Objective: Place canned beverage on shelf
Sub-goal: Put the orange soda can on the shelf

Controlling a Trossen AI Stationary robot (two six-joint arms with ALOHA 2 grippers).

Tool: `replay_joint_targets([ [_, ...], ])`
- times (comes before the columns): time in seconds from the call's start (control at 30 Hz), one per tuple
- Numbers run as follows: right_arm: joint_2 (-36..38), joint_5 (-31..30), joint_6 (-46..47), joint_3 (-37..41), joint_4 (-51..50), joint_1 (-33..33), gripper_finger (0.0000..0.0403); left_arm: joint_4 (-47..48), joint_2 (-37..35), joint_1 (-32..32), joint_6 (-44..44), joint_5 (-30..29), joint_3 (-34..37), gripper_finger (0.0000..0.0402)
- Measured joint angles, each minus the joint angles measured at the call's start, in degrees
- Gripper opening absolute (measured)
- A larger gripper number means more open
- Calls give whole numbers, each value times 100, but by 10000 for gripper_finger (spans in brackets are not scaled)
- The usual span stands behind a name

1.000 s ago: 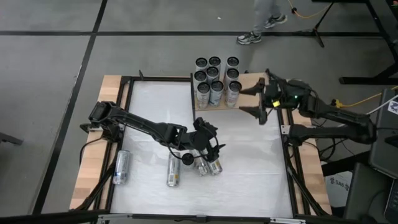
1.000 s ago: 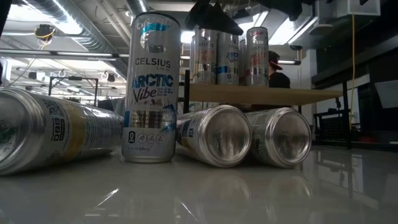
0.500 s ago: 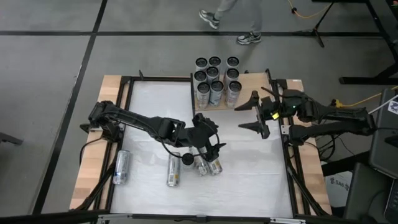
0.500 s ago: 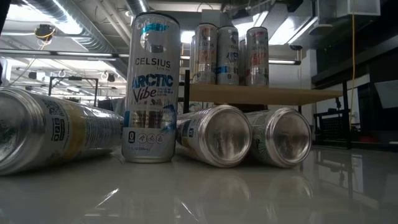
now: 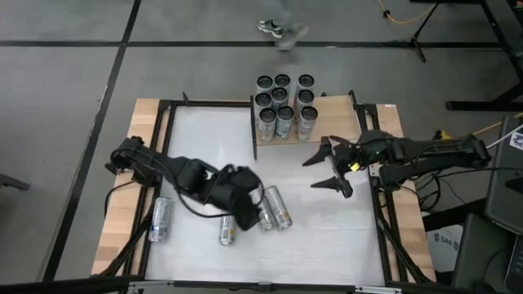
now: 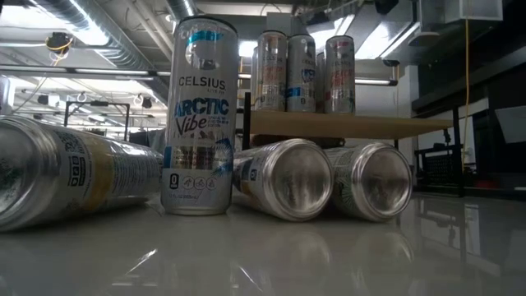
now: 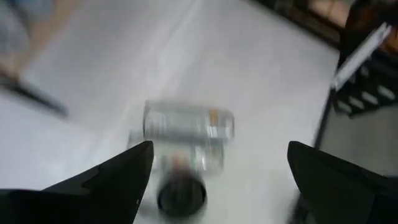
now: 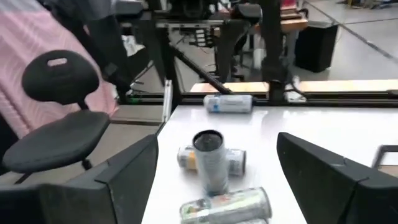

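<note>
Nine upright cans (image 5: 282, 98) are counted on one shelf (image 5: 331, 106), beyond the right gripper (image 5: 310, 174). By the left gripper (image 7: 217, 152), five cans are counted: four lying cans (image 5: 160, 219) and one standing can (image 6: 201, 115).

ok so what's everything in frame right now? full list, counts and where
shelf: 1, pale wood board on black posts, far edge of the table
cans on the shelf: 9, silver, upright, packed on the board's left part
upright can: 1, silver and blue, on the table near the middle, under the left gripper
lying cans: 4, silver, on the table; two side by side by the upright can, one nearby, one at the left edge
table: 1, white top, wooden strips along its sides
office chair: 1, black, beyond the table
person: 1, only blurred shoes show, on the floor past the shelf
left gripper: open, empty, over the upright can
right gripper: open, empty, over the table's right side
</note>
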State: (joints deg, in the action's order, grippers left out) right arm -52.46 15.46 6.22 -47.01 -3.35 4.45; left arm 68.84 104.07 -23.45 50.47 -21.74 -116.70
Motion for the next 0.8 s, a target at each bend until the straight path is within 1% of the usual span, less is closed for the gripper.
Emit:
replay_joint_targets([
  [0.1, -99, 0, 8, -7, 26, 162, 317, 683, -2, -236, 730, 326, -45, 364],
  [0.17, -166, 0, 22, -4, 40, 262, 317, 957, 0, -407, 1248, 468, -41, 364],
  [0.27, -237, -1, 22, -6, 17, 363, 317, 1077, -4, -668, 2007, 540, 72, 364],
  [0.4, -339, -2, 98, -5, 5, 395, 317, 1038, 2, -995, 2968, 393, 281, 364],
  [0.67, -483, -4, 262, -6, 19, 380, 317, 980, 11, -1361, 4908, 292, 1265, 364],
  [0.8, -484, -2, 264, -6, 23, 380, 317, 722, 11, -1429, 5633, 295, 1912, 364],
])
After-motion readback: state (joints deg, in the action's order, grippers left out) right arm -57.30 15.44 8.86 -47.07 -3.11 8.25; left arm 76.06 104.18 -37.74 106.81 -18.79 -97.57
